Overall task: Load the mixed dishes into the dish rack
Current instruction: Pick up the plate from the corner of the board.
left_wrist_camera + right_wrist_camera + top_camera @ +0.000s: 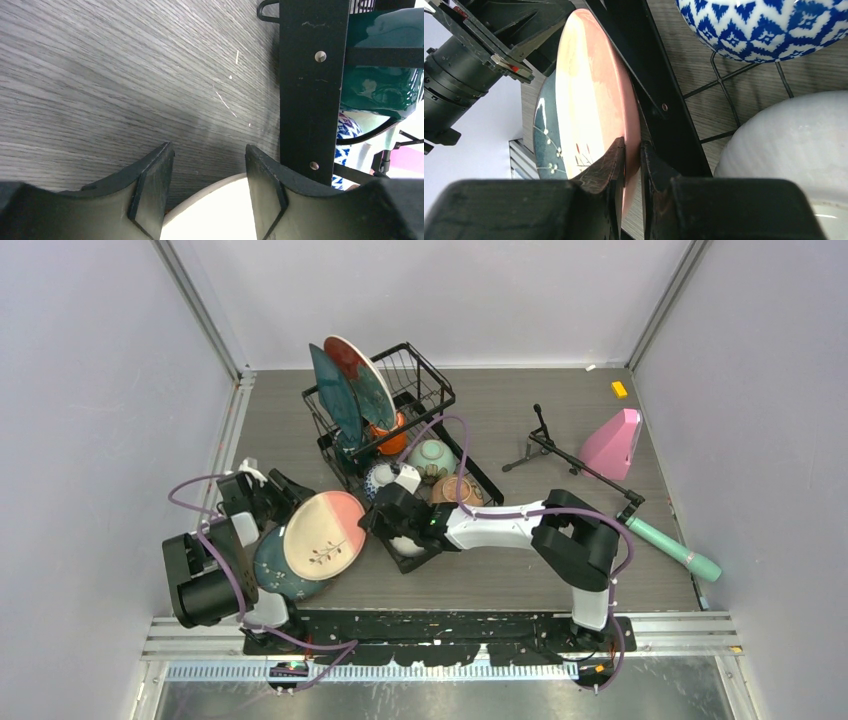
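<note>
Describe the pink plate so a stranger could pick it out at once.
Find the black wire dish rack in the middle of the table, then look just off its near left side. The pink plate leans there on a dark teal plate; it alone fades from cream to pink.

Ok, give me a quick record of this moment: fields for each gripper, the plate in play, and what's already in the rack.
right gripper: shut on the pink plate rim, beside the dish rack
left gripper: open, fingers astride the same plate's opposite rim
pink plate: overlapping a dark teal plate on the table
in rack: two upright plates, orange mug, four bowls
</note>
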Motion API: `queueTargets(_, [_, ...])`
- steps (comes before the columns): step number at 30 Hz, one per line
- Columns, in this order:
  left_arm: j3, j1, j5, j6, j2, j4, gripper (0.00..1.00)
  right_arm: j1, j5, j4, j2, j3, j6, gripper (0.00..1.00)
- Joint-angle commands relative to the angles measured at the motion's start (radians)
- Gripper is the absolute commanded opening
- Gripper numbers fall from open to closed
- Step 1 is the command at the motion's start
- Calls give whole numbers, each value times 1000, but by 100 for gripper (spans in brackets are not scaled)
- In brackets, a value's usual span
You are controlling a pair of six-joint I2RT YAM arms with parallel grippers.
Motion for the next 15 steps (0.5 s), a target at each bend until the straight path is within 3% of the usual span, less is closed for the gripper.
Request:
queueTargets(1, [-37, -7, 33, -13, -3, -69, 57, -16, -12, 107, 4, 15, 43, 10])
queueTargets(7, [-3, -7, -17, 7, -122, -145, 68, -16, 29, 108, -24, -6, 15, 1])
queueTargets(15, [13, -7, -81, 20, -244, -241, 81, -15, 126, 81, -89, -46, -35, 0])
